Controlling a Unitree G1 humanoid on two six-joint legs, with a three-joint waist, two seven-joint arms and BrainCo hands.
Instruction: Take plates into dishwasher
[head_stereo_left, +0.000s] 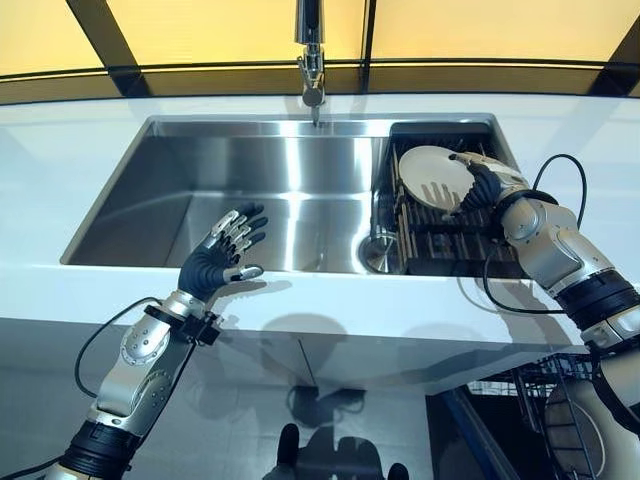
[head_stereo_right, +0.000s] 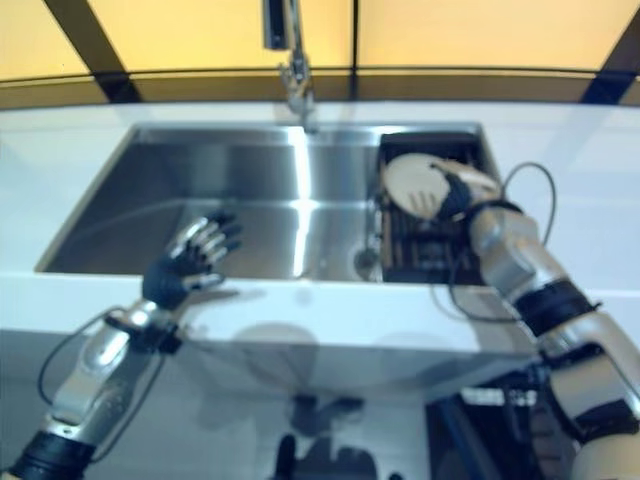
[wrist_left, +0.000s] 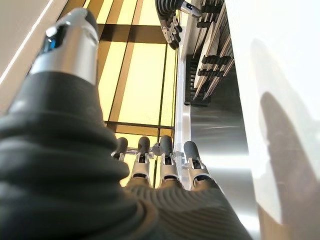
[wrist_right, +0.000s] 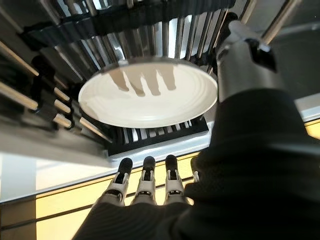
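Right wrist view shows the right hand (wrist_right: 165, 200) with its fingers straight and spread, holding nothing, facing a white plate (wrist_right: 150, 92) that leans tilted against the dark rack (wrist_right: 65, 30); finger shadows fall on the plate, but whether the tips touch it I cannot tell. From the head, the rack sits in the right end of the steel sink (head_stereo_left: 250, 190), to the right of the tap (head_stereo_left: 311, 60), and the plate stands on edge between its tines, likely so it drains and can be taken by the rim. The left hand (head_stereo_left: 225, 255) hovers open over the sink's near edge above the white counter (head_stereo_left: 60, 150) (idle, I judge). An open dishwasher is seen below the counter, and the plate is not yet picked up.
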